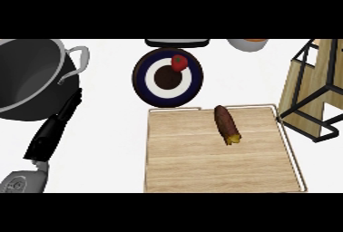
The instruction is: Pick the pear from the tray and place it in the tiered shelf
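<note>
A brown elongated item (pixel 226 124), smooth-skinned and tapered with a yellowish cut end turned to the near side, is seen where the pear is expected. It lies flat and slightly slanted on the far part of the tray (pixel 201 170). The tray is a rectangular board of pale, grained wood edged by a thin metal rim.

Just right of the tray, the tiered shelf (pixel 315 90) is made of black wire framing and light wooden panels. The item is well apart from it.

Beyond the tray's far edge a round plate (pixel 146 86) is set, dark blue with a white ring and a dark centre. A glossy red fruit (pixel 178 62) rests on its far side.

At the far left, a large dark grey metal pot (pixel 33 77) with a loop handle stands on the white counter (pixel 107 158).

The left hand (pixel 53 127) is shown at the left edge, black, fingers straight and released, with nothing held.
</note>
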Action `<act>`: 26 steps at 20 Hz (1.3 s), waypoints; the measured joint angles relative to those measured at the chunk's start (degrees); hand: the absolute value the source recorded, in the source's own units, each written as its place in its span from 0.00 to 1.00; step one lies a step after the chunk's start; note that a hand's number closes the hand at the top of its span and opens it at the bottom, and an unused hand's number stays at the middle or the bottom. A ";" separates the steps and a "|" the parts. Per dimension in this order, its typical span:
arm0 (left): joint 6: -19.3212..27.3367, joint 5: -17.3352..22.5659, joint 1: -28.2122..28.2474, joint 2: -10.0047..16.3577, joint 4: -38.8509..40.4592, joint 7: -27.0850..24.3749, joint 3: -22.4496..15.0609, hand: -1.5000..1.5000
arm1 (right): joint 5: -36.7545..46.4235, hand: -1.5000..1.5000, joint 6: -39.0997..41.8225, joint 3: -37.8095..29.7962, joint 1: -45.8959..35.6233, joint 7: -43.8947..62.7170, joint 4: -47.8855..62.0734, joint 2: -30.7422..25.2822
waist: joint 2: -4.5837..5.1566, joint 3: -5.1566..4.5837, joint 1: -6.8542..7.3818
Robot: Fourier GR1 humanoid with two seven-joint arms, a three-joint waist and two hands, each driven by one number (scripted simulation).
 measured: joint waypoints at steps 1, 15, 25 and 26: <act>-0.34 0.15 0.47 0.07 -0.46 0.09 0.21 0.50 | -0.33 1.00 -0.71 -0.36 0.59 0.40 -0.10 0.15 | -0.01 0.01 0.03; -1.11 -0.24 -0.34 -0.32 0.75 -0.34 1.73 0.50 | -9.39 0.00 -19.63 -7.03 5.87 -5.30 -8.89 2.39 | -0.16 0.04 -0.38; -0.87 -0.50 1.48 -0.56 0.56 -0.55 2.42 0.50 | -12.56 0.00 -15.51 -14.39 13.21 5.66 -34.26 -0.47 | -0.82 -0.06 -2.16; -0.73 -0.44 1.48 -0.52 0.83 -0.67 2.76 0.50 | -13.63 0.00 -13.39 -15.36 14.65 7.25 -37.65 -0.29 | -0.88 -0.07 -2.43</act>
